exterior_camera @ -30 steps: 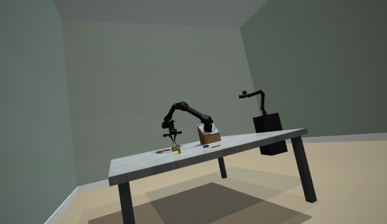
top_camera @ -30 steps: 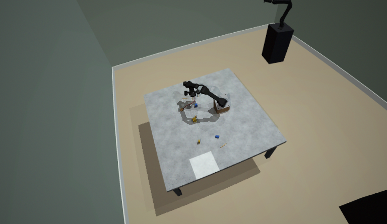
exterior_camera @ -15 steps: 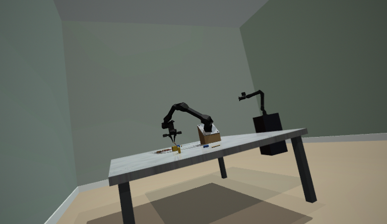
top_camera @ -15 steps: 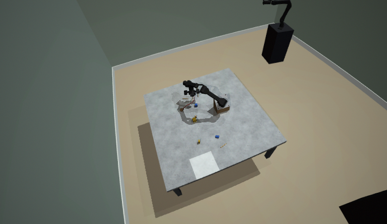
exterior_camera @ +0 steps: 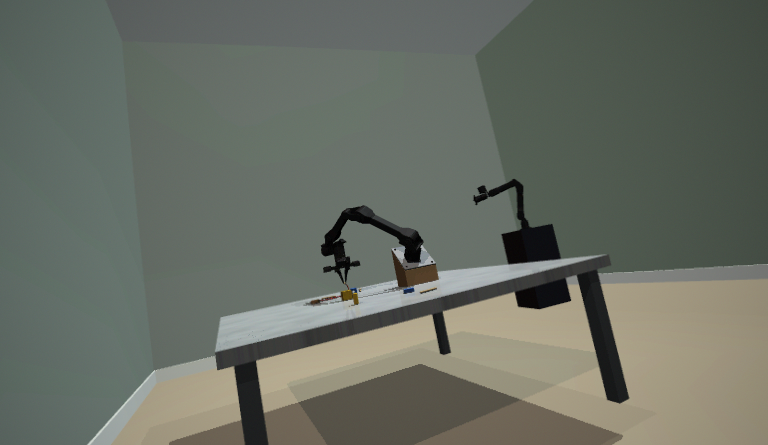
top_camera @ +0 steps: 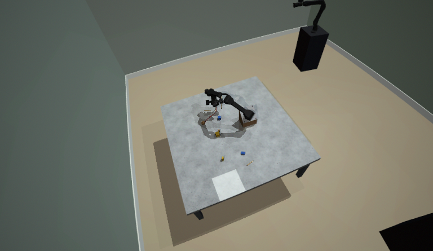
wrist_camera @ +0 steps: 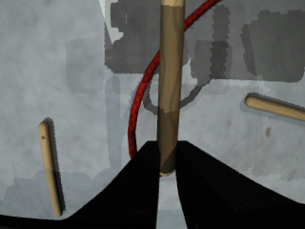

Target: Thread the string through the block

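Currently, the stick [wrist_camera: 171,86] sits clamped between the pincer's [top_camera: 215,106] [exterior_camera: 346,284] [wrist_camera: 167,143] fingertips.

The table top [top_camera: 271,133] [exterior_camera: 509,276] is mottled pale grey; relative to it, the surrounding floor [top_camera: 344,133] [exterior_camera: 668,327] is plain tan. Above it, the arm [top_camera: 237,105] [exterior_camera: 385,225] is black, on a brown-sided box [top_camera: 249,124] [exterior_camera: 421,275]. On it, the string [top_camera: 210,117] [wrist_camera: 136,112] is red with a fine braided pattern, and the stick [wrist_camera: 172,62] is light brown with darker wood grain. Near its edge, one rectangular patch [top_camera: 228,184] is white.
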`<state>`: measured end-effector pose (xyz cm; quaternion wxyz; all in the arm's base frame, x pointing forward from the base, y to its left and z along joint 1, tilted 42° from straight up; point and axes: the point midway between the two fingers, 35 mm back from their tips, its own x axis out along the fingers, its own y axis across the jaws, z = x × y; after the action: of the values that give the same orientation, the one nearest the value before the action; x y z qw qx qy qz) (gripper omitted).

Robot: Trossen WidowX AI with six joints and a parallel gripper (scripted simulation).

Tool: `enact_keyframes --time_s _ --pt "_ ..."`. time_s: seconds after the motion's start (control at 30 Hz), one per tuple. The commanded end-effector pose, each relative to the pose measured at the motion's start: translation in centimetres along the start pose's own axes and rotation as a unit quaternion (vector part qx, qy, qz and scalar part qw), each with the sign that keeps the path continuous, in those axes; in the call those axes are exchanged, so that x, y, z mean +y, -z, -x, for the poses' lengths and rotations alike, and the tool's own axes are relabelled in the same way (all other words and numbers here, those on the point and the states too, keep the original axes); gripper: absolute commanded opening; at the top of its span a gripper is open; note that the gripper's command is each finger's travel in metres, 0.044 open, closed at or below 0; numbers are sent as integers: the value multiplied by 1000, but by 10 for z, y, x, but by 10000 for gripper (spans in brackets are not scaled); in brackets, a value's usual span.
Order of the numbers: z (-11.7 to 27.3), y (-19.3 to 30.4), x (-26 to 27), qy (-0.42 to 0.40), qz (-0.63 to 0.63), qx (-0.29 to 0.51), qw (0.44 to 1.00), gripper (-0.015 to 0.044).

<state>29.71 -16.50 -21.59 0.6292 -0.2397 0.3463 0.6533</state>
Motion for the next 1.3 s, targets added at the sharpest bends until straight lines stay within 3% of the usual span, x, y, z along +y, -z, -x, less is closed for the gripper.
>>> enact_keyframes --time_s 0.0,1.27 --pt "3 8 -1 3 1 3 1000 0" --pt "-6 36 7 3 4 5 1000 0"
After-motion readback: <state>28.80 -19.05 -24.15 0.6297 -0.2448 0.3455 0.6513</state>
